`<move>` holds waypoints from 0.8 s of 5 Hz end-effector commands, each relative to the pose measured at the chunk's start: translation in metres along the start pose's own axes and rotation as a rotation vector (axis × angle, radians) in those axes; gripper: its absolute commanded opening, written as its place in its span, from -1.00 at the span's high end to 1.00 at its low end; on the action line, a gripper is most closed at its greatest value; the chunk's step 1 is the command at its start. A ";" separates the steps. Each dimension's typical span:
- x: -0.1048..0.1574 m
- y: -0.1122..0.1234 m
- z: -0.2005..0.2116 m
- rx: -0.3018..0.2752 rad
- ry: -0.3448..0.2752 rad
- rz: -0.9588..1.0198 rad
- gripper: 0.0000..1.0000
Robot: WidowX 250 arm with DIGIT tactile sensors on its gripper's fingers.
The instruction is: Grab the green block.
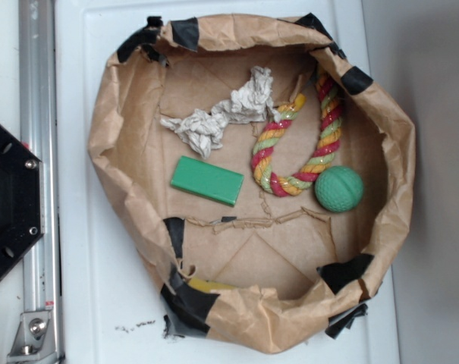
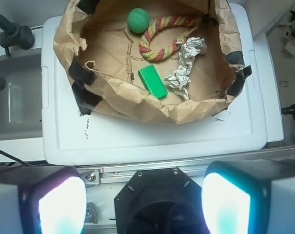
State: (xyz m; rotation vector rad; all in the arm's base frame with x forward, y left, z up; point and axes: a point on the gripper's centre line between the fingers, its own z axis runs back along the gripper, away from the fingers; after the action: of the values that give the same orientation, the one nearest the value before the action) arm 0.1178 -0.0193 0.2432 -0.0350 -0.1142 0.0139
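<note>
Green block (image 1: 207, 180) is lying clear from above; crumpled paper (image 1: 218, 115) is crowding one side, rope (image 1: 299, 144) another, paper walls (image 1: 115, 136) are ringing all.

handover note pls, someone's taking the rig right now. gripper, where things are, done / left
Gripper: open, empty, high above the base and well short of the paper bin.
Green block: lying flat on the bin floor, clear of the crumpled paper beside it.
Green ball sits further off, past the rope toy; not the target.
Done: nothing, block untouched.
Left: move over the bin, descend, close on the block, lift.
</note>
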 end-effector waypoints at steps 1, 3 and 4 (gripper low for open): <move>0.000 0.000 0.000 0.000 0.000 0.000 -1.00; 0.087 0.029 -0.033 -0.026 -0.099 -0.176 -1.00; 0.111 0.037 -0.083 -0.029 -0.093 -0.253 -1.00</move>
State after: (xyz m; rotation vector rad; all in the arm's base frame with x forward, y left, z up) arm 0.2347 0.0112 0.1595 -0.0609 -0.1704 -0.2597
